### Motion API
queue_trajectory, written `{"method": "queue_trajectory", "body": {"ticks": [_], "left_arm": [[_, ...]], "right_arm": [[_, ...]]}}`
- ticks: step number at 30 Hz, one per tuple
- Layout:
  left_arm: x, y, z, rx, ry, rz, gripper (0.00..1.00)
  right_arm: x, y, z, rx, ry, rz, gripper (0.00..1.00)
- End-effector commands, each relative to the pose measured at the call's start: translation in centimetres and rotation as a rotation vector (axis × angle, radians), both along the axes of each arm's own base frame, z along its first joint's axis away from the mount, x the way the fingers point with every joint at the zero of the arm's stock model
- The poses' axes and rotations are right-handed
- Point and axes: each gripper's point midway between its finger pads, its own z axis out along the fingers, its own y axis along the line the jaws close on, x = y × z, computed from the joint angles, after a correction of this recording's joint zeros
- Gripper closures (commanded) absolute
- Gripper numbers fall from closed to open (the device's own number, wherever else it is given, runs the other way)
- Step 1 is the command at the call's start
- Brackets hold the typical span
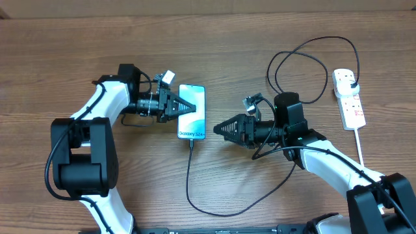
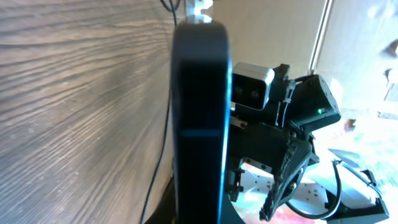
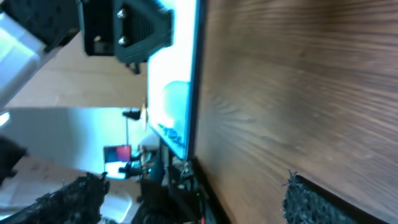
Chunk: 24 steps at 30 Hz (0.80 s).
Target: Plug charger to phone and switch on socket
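Nearest, the charger (image 1: 188, 175) lies slack in a loop on the bench (image 1: 65, 52). Its thin black cable runs up to the near end of the phone (image 1: 193, 129).

The right end effector (image 1: 218, 128) points left, just beside the phone's right edge and apart from it. Its fingers (image 3: 68, 196) are spread wide with nothing held between them. The right arm reaches in low from the near right corner, its wrist rolled onto its side.

Slightly farther back, the left end effector (image 1: 194, 108) points right with its fingers together. The tips grip the phone, one of them over the lit screen. The left arm rises from the near left and bends at the elbow.

The phone is held up above the bench, between the two end effectors. At the far right lies the socket (image 1: 354, 110), with the charger's white plug at its far end.
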Motion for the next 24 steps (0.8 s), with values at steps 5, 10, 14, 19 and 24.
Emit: {"method": "queue_trajectory", "body": {"ticks": [5,10,14,19,24], "left_arm": [[-0.2,-1.1,2.3,-0.094,-0.023,-0.017,0.96],[-0.5,-1.6,2.4,-0.096,-0.022,-0.032,0.96],[-1.2,-2.8,2.5,-0.104,-0.02,-0.068,0.96],[-2.0,-4.1,2.8,-0.122,-0.018,-0.105,0.93],[-2.3,-4.6,2.8,-0.123,-0.019,-0.123,0.94]], "right_arm": [[-1.0,0.3,1.0,0.051,-0.032,0.073,0.22],[-1.0,0.3,1.0,0.051,-0.032,0.073,0.22],[-1.2,0.4,1.3,0.066,-0.035,0.091,0.28],[-1.5,0.6,1.8,0.087,-0.052,0.116,0.47],[-1.9,1.6,1.3,0.056,-0.06,0.116,0.64]]}}
